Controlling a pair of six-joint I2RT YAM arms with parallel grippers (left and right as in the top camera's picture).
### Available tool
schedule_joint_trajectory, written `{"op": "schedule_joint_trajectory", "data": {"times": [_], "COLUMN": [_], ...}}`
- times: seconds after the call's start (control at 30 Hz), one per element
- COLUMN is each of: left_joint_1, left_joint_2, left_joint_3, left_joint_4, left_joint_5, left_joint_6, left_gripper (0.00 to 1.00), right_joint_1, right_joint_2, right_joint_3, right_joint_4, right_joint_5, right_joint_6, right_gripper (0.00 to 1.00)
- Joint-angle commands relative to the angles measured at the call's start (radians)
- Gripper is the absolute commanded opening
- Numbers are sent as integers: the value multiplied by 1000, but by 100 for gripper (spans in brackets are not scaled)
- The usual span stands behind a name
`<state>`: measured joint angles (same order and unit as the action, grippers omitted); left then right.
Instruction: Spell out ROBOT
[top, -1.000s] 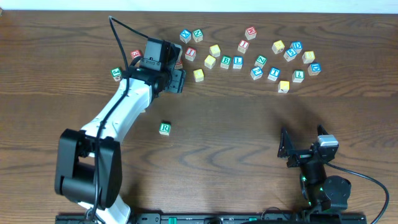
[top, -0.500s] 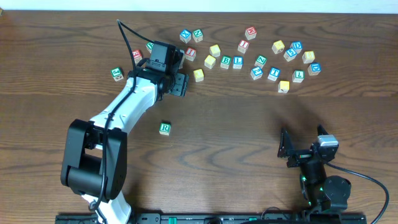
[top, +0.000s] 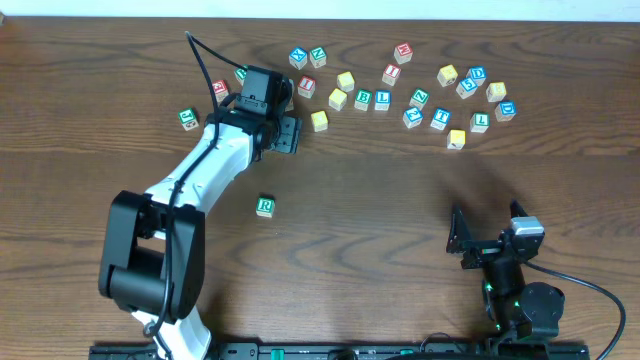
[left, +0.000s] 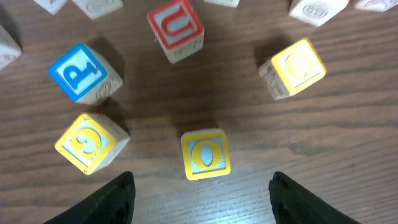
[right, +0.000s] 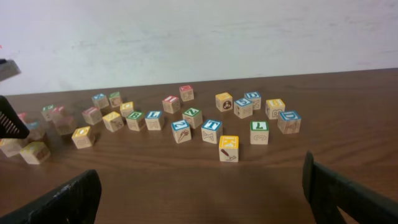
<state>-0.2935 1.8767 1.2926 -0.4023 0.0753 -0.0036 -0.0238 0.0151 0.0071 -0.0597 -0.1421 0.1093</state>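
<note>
Yellow-faced O cube (left: 205, 154), yellow letter up, sits before left gripper (left: 200, 186), jaws spread; right gripper (right: 198, 177) likewise.

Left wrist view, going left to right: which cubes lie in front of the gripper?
blue cube → red U cube → yellow O cube → right-hand yellow cube. The lower-left yellow cube lies just below the blue one, so it is left out.

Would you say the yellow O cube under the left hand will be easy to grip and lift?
Probably. The yellow O cube looks like rigid wood, so it should not deform. Its flat faces suit the open left hand and make rolling unlikely. It is small, so likely light; pushed, it should slide.
</note>
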Motion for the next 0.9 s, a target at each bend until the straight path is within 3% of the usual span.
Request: {"op": "schedule_joint_trajectory", "data": {"times": [0.0,0.4,0.87], "left_joint_1": [0,0,0], "left_joint_2": [58,117,138], "left_joint_3": [68,304,316], "left_joint_4": [-45,-228,-309], "left_joint_5": [-13,-13,-12], "left_joint_6": [-13,10,10], "left_gripper": [68,68,66], "right_joint_1": [-6,-6,-6], "right_joint_2": [-4,-4,-4], "right_joint_3": [-2,-2,-2], "right_joint_4": [-3,-3,-3], "right_joint_5": [-6,-6,-6], "right_joint_6": [-10,-10,-10], "right_gripper": [99,99,99]}}
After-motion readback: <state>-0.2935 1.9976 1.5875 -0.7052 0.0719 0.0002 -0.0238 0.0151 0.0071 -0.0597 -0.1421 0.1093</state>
